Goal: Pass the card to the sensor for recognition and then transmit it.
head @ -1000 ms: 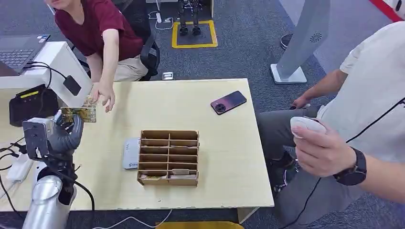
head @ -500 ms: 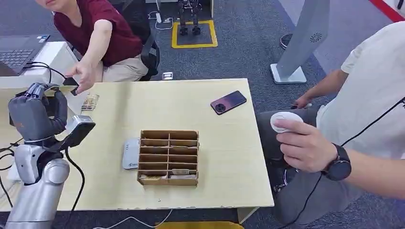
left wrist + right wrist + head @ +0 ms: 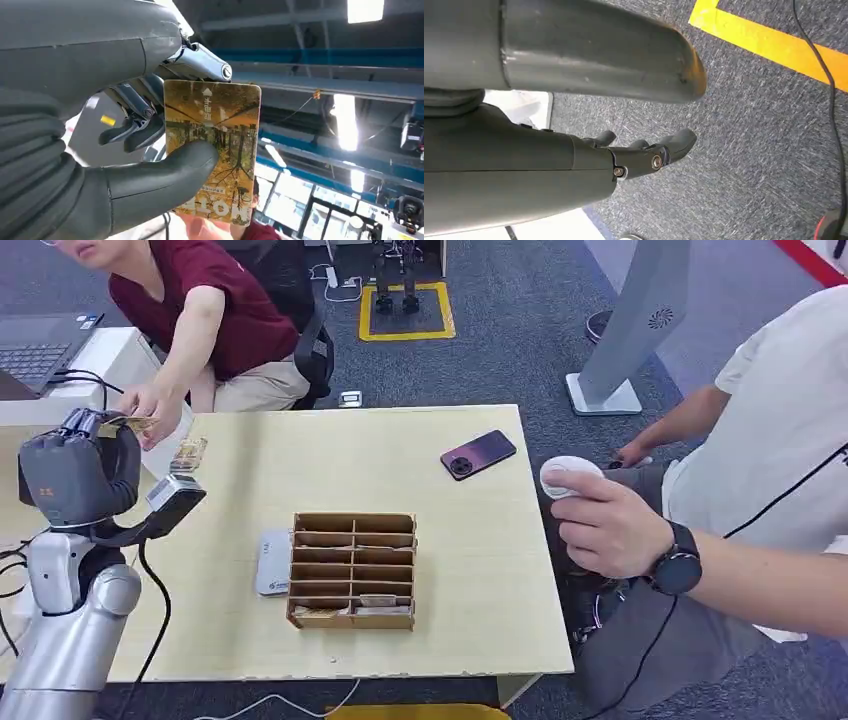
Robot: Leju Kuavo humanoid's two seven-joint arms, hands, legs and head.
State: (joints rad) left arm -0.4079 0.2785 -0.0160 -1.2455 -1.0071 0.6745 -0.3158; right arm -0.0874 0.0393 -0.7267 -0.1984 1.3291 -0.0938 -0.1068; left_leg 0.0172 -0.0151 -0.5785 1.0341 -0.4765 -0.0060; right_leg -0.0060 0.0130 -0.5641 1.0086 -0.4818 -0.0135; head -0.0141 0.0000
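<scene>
The left hand is raised near the far left corner of the pale wooden tabletop, pinching a golden-brown card printed with an autumn tree scene between its thick grey thumb and darker fingers — the fingers are closed on the card, the thumb lying across its face. In the head view the card's edge pokes out above the hand, right at the hand of a seated person in a dark red shirt, who reaches toward it. The small white sensor box lies flat on the tabletop, just beside the brown cardboard compartment rack.

The step in hand looks like the handover. To do it well, the hand should hold level and keep its pinch until the person has a firm hold on the free end, then ease the thumb off without pulling or twisting the card.

The right hand hangs over grey carpet, its fingers nearly straight and holding nothing.

The card carries an upward arrow, a column of small characters too fine to read, and large pale letters along one edge — upside down and partly hidden, so I cannot read them surely.
</scene>
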